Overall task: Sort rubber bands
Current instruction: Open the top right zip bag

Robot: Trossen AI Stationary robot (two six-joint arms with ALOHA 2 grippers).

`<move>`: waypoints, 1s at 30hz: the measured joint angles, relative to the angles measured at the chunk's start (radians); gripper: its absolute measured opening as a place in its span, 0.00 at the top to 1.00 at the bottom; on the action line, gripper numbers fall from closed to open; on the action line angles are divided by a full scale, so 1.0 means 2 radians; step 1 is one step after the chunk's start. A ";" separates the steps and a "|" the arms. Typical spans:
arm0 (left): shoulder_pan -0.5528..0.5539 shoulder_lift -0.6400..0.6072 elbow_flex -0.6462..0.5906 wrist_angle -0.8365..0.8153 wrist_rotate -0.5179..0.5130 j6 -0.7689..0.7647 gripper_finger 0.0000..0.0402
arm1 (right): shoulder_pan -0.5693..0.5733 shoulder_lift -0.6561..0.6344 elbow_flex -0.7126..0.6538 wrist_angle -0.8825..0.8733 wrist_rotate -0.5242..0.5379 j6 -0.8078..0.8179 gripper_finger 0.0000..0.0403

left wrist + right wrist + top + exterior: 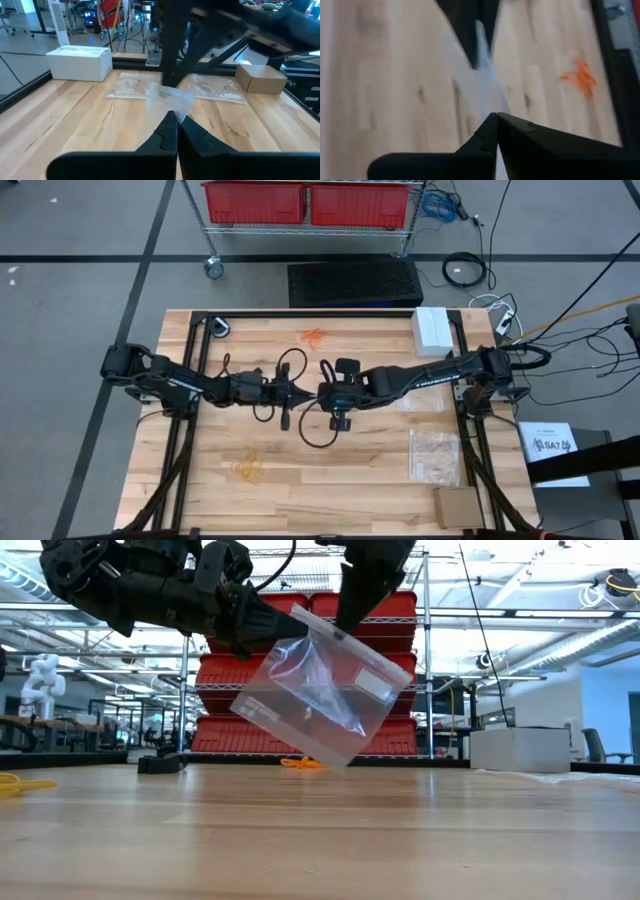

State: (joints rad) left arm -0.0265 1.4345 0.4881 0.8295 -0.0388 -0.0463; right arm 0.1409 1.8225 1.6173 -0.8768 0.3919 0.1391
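My left gripper (pixel 283 628) and right gripper (pixel 338 632) both clamped on clear zip bag (pixel 320 700), held above table centre; orange rubber bands (pixel 313 336) lie far side.

Two black jointed arms, looping black cables; right arm (pixel 430 377) bears white lettering; tapered black fingers (pixel 167 132).

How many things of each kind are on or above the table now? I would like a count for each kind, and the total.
Rubber band clusters: 2, orange and pale yellow
Clear plastic bags: 3, one held up, two lying flat
White box: 1
Cardboard box: 1
Total: 7
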 joint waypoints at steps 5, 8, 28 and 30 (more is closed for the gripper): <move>-0.001 0.000 0.000 -0.003 0.005 0.000 1.00 | -0.001 0.002 -0.003 0.020 -0.001 -0.013 1.00; -0.001 0.000 0.000 -0.008 0.017 0.000 1.00 | -0.001 0.002 -0.022 0.036 -0.006 -0.022 1.00; -0.014 0.000 0.000 -0.058 0.019 0.004 1.00 | 0.019 -0.063 -0.313 0.487 -0.018 -0.034 1.00; -0.014 0.000 0.000 -0.058 0.019 0.005 1.00 | 0.017 -0.062 -0.333 0.510 -0.022 -0.032 1.00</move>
State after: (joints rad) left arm -0.0551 1.4345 0.4881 0.7132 -0.0013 -0.0360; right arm 0.1740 1.6987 0.9519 0.1439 0.3482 0.0757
